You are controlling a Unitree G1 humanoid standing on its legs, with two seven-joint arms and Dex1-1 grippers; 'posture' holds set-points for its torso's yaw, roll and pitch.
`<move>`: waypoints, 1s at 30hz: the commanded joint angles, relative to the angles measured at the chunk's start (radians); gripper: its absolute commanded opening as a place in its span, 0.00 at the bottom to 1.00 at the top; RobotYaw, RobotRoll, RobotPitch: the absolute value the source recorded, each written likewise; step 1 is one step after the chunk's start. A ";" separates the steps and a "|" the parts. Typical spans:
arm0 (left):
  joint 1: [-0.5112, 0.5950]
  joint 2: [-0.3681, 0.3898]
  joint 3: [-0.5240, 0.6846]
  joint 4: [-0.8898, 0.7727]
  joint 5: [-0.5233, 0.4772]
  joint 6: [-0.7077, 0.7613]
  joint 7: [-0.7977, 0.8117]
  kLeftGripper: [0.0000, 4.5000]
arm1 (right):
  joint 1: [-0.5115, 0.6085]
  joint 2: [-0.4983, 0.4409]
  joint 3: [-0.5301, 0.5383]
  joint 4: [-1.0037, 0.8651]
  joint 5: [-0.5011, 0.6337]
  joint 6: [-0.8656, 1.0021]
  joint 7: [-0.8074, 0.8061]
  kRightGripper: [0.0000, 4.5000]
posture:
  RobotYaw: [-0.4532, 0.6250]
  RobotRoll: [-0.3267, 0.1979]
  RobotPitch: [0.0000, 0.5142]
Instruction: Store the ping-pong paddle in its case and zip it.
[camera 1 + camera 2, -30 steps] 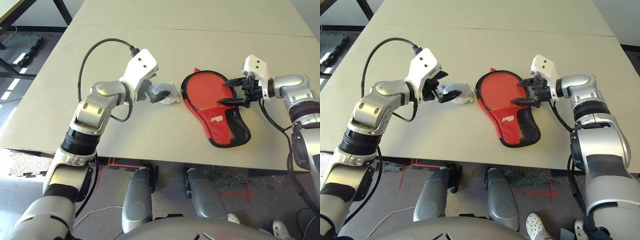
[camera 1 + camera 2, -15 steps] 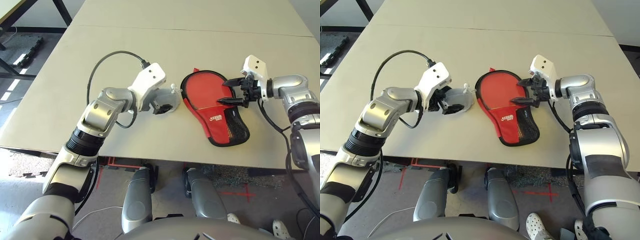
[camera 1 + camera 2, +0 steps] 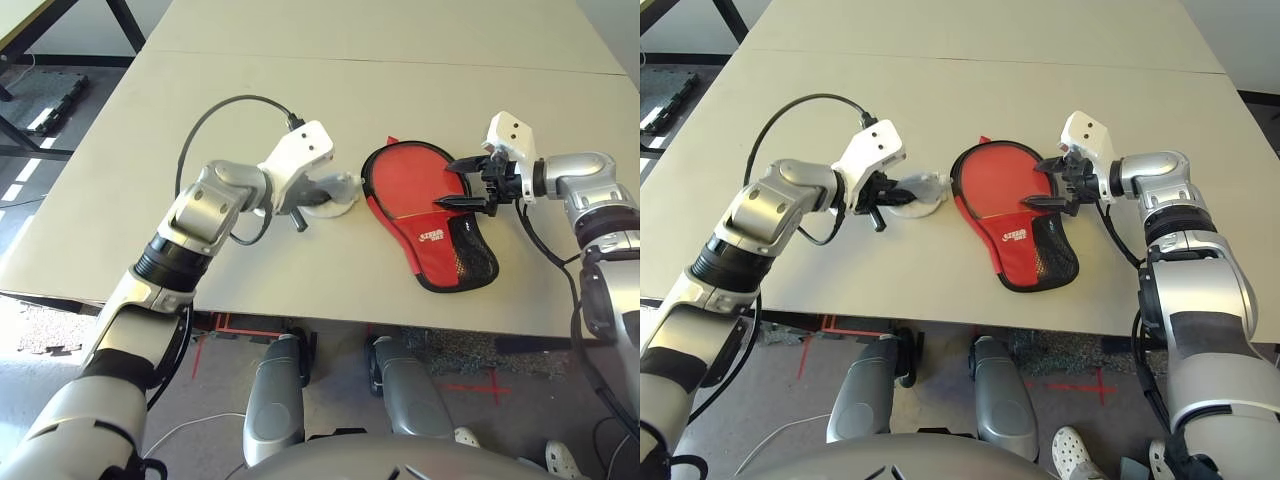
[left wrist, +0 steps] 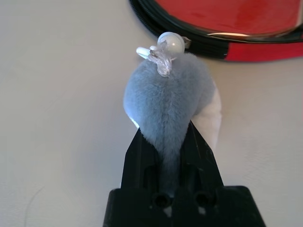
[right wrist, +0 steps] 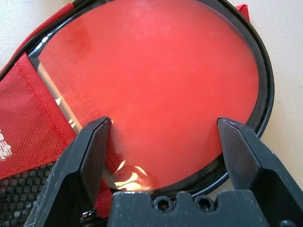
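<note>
A: Left wrist view — where's the paddle (image 5: 156, 80)?
B: Inside the case (image 3: 432, 225), zip undone. My left pincer (image 4: 163, 142) clenches the pompom (image 4: 165, 94); my right (image 5: 163, 142) gapes above.
A: Technique?
B: Pull along the rim, steadily.

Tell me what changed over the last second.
The left claw moved in toward the case and closed on the pompom, which it was only approaching before. The right claw stayed open over the ping-pong paddle, and the case did not shift.
</note>
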 commanded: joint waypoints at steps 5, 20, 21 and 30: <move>-0.239 -0.105 0.021 0.489 0.145 -0.308 0.163 0.06 | 0.057 0.006 0.033 0.017 -0.049 0.004 -0.006 1.00 | 0.41 0.62 0.45; -0.527 -0.282 0.106 0.976 0.239 -0.600 0.330 0.05 | 0.110 0.013 0.027 -0.033 -0.032 0.011 -0.010 1.00 | 0.35 0.62 0.47; -0.531 -0.287 0.110 0.983 0.243 -0.604 0.333 0.05 | 0.114 0.014 0.026 -0.037 -0.031 0.013 -0.010 1.00 | 0.35 0.62 0.47; -0.566 -0.385 0.177 1.048 0.264 -0.656 0.522 0.05 | 0.148 0.018 0.017 -0.080 -0.024 0.028 -0.007 1.00 | 0.29 0.62 0.50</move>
